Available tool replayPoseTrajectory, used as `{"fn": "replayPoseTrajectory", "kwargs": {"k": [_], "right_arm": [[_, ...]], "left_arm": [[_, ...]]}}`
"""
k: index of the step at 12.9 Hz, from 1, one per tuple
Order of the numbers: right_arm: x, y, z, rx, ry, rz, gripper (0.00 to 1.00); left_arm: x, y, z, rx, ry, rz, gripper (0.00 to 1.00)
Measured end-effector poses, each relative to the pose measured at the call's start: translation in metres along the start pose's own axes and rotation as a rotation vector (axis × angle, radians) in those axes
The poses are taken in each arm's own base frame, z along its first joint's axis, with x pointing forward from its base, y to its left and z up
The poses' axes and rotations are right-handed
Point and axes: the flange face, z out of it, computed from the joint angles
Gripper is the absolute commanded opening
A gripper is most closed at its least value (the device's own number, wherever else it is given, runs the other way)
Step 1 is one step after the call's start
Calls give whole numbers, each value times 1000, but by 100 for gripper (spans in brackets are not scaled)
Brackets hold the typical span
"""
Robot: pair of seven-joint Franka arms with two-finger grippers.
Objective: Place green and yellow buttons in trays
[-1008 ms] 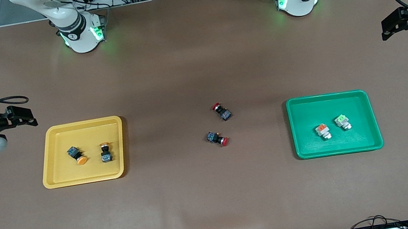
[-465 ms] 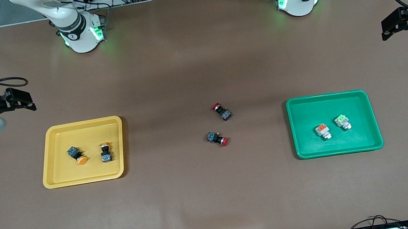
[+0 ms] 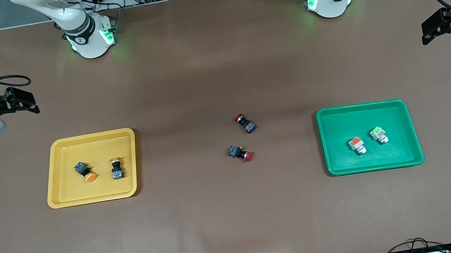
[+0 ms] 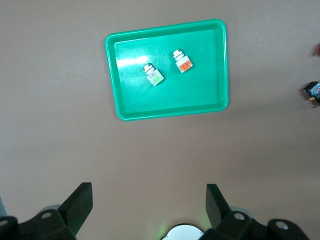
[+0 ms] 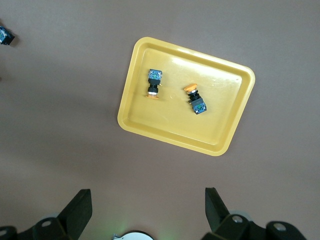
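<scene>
Front view: the brown table (image 3: 223, 226) fills the frame. The yellow tray (image 3: 87, 138) lies in the middle height of the frame, toward the right arm's end of the table. Two black buttons with yellow-orange caps lie in it, side by side and a little apart. One button (image 3: 84, 171) is tipped on its side, and the other button (image 3: 116, 168) lies closer to the middle of the table.

The green tray (image 3: 360, 107) lies at the same height in the frame, toward the left arm's end. Two pale buttons lie in it, close together. One has an orange block (image 3: 357, 145) and one has a green block (image 3: 379, 134).

Two small black switches with red caps lie on the bare table in the middle of the frame, between the trays. One red switch (image 3: 245, 123) is higher in the frame than the other red switch (image 3: 240, 152).

The right gripper (image 3: 24, 101) hangs in the air at the frame's edge, above the yellow tray in the picture. Its jaws are wide apart and hold nothing. The left gripper (image 3: 430, 33) waits at the other edge, up in the air. Its jaws are wide apart too, and empty.
</scene>
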Motion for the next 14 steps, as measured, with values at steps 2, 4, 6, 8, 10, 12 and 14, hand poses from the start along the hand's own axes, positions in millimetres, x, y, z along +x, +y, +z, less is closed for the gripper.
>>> {"fn": "replayPoseTrajectory", "kwargs": {"k": [2,4,6,8,10,12,14], "right_arm": [[0,-6,-1,1,-1,44,100],[1,-15,0,6,-7,69,100],[-1,-17,-2,7,-5,76,100],[-1,-17,-4,6,-2,78,100],[-2,-17,-5,6,0,79,100],[-3,-17,-5,6,1,79,100],[-4,-11,-5,7,2,90,100]], "left_arm": [[0,-4,0,-1,0,-8,100],[-2,-12,0,-2,-1,-22,100],[-2,-12,0,-2,-1,-22,100],[-1,-7,0,-1,0,-17,100],[-1,-7,0,-1,0,-16,100],[-1,-7,0,-1,0,-16,100],[-1,-7,0,-1,0,-17,100]]}}
